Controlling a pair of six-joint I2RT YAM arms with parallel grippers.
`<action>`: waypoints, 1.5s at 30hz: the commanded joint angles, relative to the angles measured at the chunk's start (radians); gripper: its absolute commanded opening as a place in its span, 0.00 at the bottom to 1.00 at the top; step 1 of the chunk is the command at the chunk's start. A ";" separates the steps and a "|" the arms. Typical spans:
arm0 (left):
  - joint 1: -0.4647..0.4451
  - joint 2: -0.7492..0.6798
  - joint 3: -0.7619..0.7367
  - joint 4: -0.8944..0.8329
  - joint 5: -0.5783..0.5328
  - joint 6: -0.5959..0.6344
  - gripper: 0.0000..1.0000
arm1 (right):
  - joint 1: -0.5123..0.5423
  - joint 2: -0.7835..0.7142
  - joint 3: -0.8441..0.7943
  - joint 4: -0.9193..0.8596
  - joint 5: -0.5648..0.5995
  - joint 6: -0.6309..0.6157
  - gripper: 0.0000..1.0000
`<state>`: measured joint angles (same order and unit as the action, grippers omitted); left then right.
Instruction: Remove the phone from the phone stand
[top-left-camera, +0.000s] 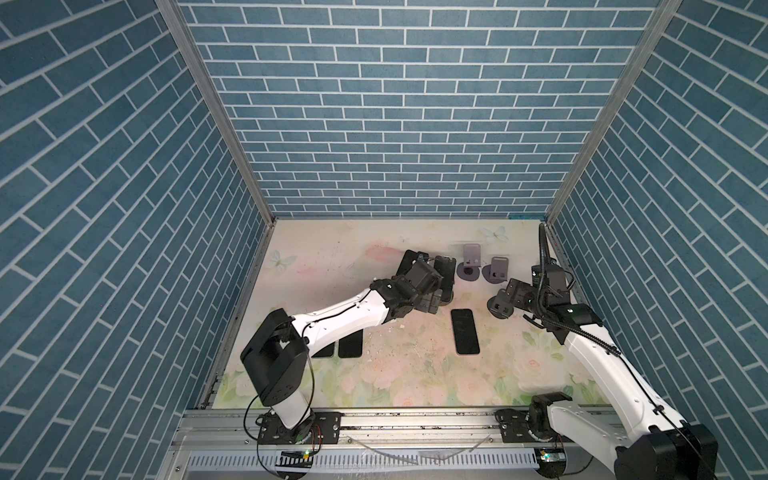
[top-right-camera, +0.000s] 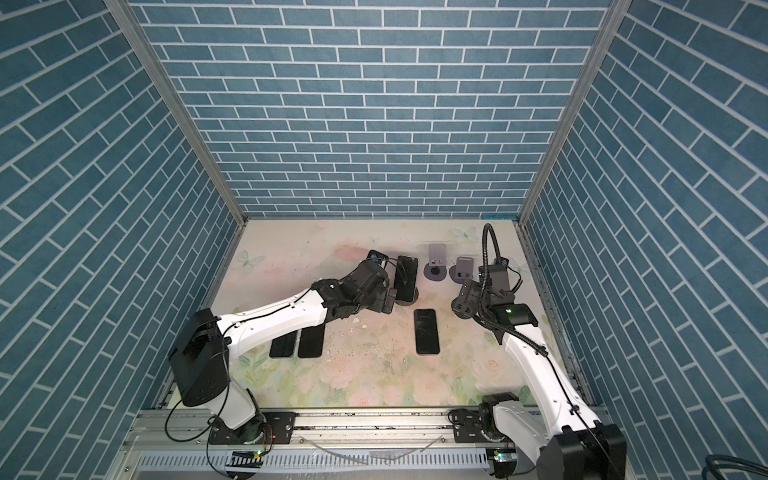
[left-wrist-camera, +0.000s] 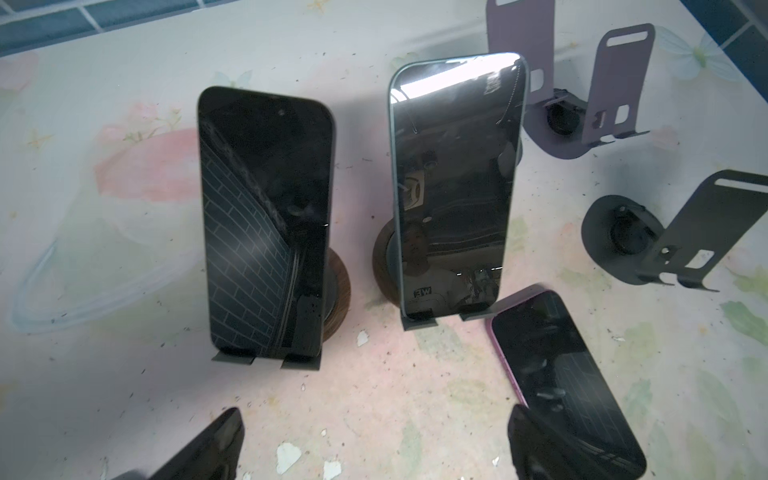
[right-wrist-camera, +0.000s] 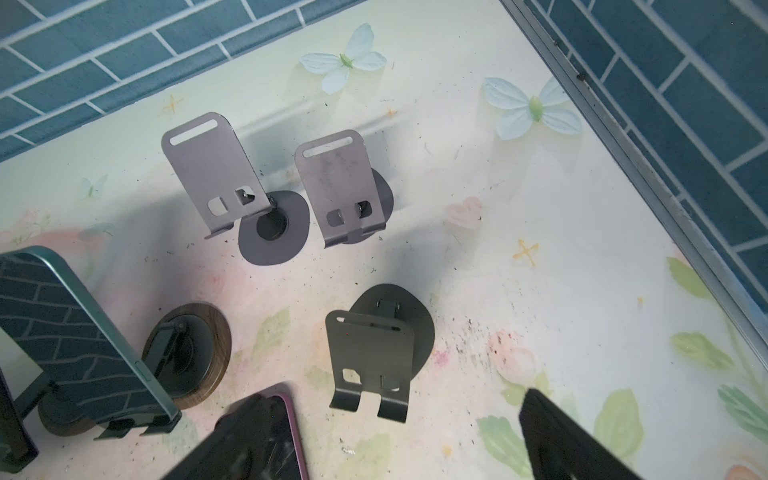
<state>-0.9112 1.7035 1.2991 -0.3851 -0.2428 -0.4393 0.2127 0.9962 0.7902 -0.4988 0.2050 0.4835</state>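
Flowery table (top-left-camera: 332, 249), blue brick walls (top-left-camera: 374, 104): two phones sit up on stands.
Right in front of the left gripper (left-wrist-camera: 374, 411), which is spread wide and empty, stand the black phone (left-wrist-camera: 266, 224) and the green-edged phone (left-wrist-camera: 453, 187). The right gripper (right-wrist-camera: 395, 399) is wide and empty too, with a purple phone (right-wrist-camera: 286, 453) flat beside one finger. Glass looks slippery. A sideways tug could catch the little hooks (left-wrist-camera: 419, 324) and tip a phone stand (left-wrist-camera: 383, 266) into its neighbour.

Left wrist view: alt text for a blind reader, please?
A black phone and a teal phone lean on stands with round wooden bases. A purple phone lies flat nearby, by three empty metal stands; the open black left pincer hovers in front.
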 joint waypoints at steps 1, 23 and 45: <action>-0.014 0.059 0.066 -0.012 -0.010 -0.005 1.00 | -0.003 -0.029 0.028 -0.056 0.005 -0.039 0.95; -0.017 0.285 0.221 0.141 0.002 0.019 1.00 | -0.003 -0.085 -0.011 -0.049 -0.019 -0.046 0.95; -0.014 0.433 0.351 0.106 -0.074 -0.002 0.99 | -0.003 -0.084 -0.020 -0.039 -0.039 -0.075 0.95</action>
<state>-0.9230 2.1128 1.6196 -0.2516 -0.2924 -0.4347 0.2127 0.9142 0.7887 -0.5385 0.1753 0.4377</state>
